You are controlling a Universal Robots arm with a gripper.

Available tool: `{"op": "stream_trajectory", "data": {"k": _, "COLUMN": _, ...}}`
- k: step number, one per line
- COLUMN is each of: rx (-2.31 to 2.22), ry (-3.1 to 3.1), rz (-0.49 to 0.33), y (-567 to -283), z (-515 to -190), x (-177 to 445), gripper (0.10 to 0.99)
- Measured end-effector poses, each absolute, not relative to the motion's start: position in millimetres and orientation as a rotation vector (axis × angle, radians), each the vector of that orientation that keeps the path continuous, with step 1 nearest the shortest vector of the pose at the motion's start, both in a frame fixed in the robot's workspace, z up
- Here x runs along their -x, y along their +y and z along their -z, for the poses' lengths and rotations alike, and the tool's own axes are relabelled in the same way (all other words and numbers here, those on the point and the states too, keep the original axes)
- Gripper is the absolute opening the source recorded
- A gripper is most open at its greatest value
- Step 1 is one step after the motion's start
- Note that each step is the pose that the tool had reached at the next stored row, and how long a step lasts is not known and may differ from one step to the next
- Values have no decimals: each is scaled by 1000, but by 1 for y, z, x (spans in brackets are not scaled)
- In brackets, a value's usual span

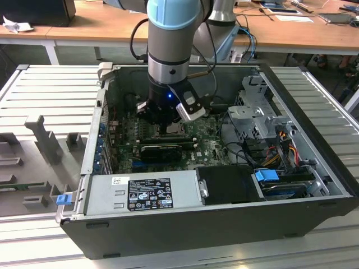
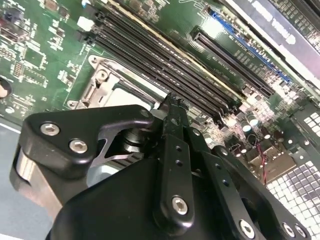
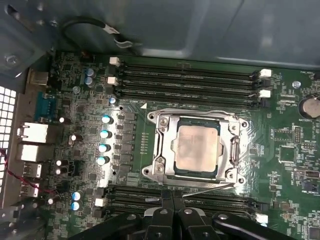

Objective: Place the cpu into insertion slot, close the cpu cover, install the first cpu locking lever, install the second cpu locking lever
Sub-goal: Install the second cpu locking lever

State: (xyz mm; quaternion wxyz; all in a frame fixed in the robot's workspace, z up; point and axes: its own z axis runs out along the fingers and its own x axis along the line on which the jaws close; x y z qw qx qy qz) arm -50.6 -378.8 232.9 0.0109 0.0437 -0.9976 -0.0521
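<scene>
In the first wrist view the cpu (image 3: 196, 146) lies flat in the insertion slot (image 3: 150, 172), its pale metal top showing. The cpu cover (image 3: 163, 145) lies down around it as a silvery frame. One thin wire locking lever (image 3: 200, 112) runs along one side of the socket. The other lever (image 3: 210, 189) runs slightly askew along the opposite side and ends at my fingertips. My gripper (image 3: 172, 199) is shut, just outside that side of the socket. It does not pinch the lever's end. The gripper (image 2: 172, 102) hovers at the socket's corner (image 2: 100, 82). It also sits low inside the case (image 1: 167, 128).
The green motherboard (image 3: 280, 150) lies in an open computer case (image 1: 101, 95). Long black memory slots (image 3: 185, 80) flank the socket on both sides. A black card (image 1: 161, 150), a power supply (image 1: 140, 193), a drive cage (image 1: 255, 112) and loose cables (image 1: 275, 151) crowd the case.
</scene>
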Motion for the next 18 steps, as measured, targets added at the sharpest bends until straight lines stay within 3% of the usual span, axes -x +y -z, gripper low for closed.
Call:
{"op": "stream_trajectory", "data": {"k": 11, "rx": -139, "ry": -3110, "rz": 177, "y": -380, "z": -218, "x": 54, "gripper": 106}}
{"op": "stream_trajectory", "data": {"k": 18, "rx": -144, "ry": -3106, "rz": 254, "y": -385, "z": -212, "x": 64, "gripper": 106}}
